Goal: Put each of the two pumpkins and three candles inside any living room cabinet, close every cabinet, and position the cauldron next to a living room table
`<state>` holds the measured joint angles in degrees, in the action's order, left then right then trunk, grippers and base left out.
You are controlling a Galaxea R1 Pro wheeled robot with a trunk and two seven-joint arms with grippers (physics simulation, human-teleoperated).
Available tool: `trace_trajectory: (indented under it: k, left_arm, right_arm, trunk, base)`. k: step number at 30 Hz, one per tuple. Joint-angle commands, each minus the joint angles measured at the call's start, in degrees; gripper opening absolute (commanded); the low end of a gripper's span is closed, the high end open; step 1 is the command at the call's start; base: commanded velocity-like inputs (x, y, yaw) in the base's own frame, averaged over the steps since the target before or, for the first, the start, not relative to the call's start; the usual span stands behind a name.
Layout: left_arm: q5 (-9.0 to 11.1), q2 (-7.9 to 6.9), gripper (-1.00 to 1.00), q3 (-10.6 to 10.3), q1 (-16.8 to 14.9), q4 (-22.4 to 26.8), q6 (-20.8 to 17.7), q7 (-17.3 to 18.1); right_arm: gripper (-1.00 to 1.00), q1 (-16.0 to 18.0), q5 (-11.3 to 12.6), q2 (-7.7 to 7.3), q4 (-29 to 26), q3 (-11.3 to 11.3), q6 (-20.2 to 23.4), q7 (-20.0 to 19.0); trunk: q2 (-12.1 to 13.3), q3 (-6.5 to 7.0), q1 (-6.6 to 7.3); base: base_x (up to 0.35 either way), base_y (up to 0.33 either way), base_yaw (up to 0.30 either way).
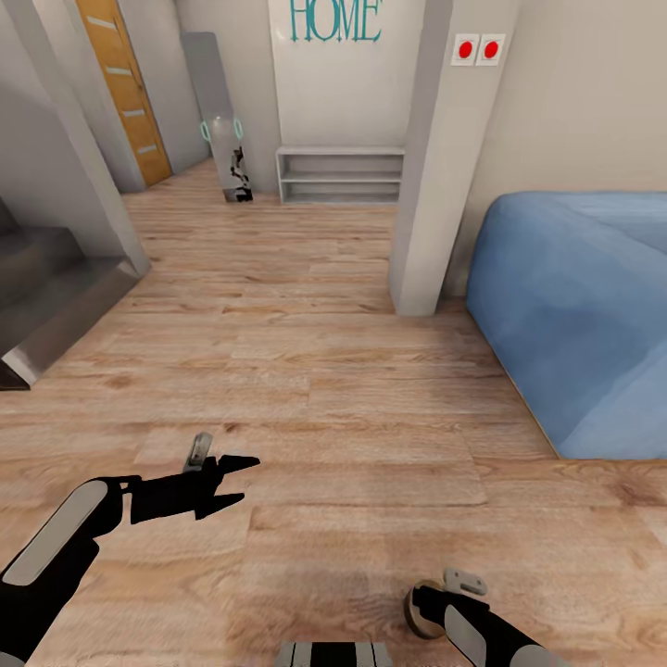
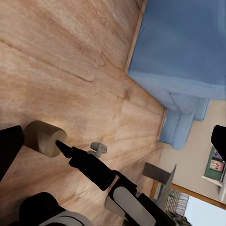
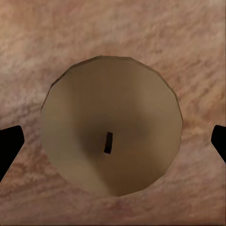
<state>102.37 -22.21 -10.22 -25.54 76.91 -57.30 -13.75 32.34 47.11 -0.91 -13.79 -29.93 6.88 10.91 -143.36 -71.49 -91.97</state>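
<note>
Candle (image 3: 111, 141) sits at five o'clock between the right gripper's (image 1: 419, 607) wide-spread fingers, ungrasped; left gripper (image 1: 243, 479) open, empty; no cabinet reached.

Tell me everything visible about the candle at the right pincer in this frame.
The candle is a short, stubby, pale beige cylinder, waxy-looking, with a small dark wick at the centre of its round top. In the left wrist view it stands upright on the wooden floor, a dark fingertip of the right pincer touching its top face. Its own camera looks onto the top, fingers at either edge of the picture, clear of the rim. It isn't gripped.
</note>
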Motion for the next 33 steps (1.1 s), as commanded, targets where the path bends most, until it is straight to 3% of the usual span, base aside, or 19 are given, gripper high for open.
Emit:
trace_trajectory:
  k: [1,12,26,33]
  left_arm:
    - [0.6,-0.06,1.0,-0.1,0.0,0.1,0.0,-0.5]
    - [0.6,-0.11,1.0,-0.1,0.0,0.1,0.0,-0.5]
    - [0.6,-0.11,1.0,-0.1,0.0,0.2,0.0,-0.5]
    - [0.6,-0.11,1.0,-0.1,0.0,0.2,0.0,-0.5]
  right_arm:
    - [1.0,0.0,0.4,-0.06,-0.2,-0.5,0.3,0.4]
    - [1.0,0.0,0.3,-0.06,-0.4,-0.5,0.2,0.4]
    - [1.0,0.0,0.1,-0.06,-0.5,-0.6,-1.2,0.2]
    - [1.0,0.0,-1.3,-0.06,-0.5,-0.6,-3.0,0.1]
  trunk:
    - [0.0,-0.27,-0.01]
    - [-0.2,-2.71,-0.3]
    - [-0.2,-2.71,-0.3]
    - [-0.2,-2.71,-0.3]
  base:
    - [0.0,0.0,0.0]
    - [0.0,0.0,0.0]
    - [0.0,0.0,0.0]
    - [0.0,0.0,0.0]
